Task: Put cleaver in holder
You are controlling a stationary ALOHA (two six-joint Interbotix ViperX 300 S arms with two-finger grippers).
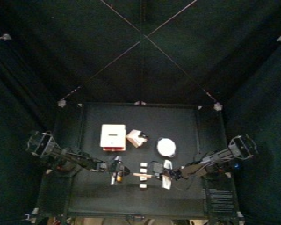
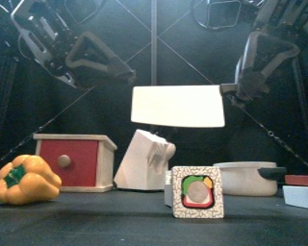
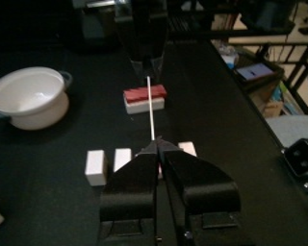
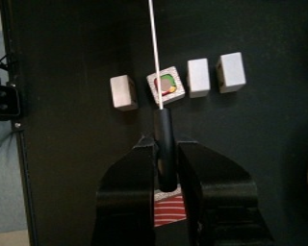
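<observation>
The right arm's jaws (image 4: 165, 144) are clamped on the black handle of the cleaver (image 2: 179, 107), which hangs in the air with its broad white blade flat toward the front of the table, well clear of everything below. It sits above the holder (image 2: 146, 159), a little to the right of it as seen from the front. The holder is a white block leaning at a tilt on the tabletop (image 2: 105, 223), and something sticks out of it. The left arm's jaws (image 3: 157, 146) are lined up with the thin edge of the blade, their tips drawn close together at its end; I cannot tell whether they pinch it or only stand beside it. Just left of the holder, touching or nearly so, is a red box (image 2: 76, 161) with a round knob. Farther left lies a yellow pepper (image 2: 26, 181). In front of the holder, nearer the table's edge, a small picture block (image 2: 196, 192) stands upright in a row with white blocks (image 4: 198, 75). To the holder's right sits a white bowl (image 2: 250, 178).
</observation>
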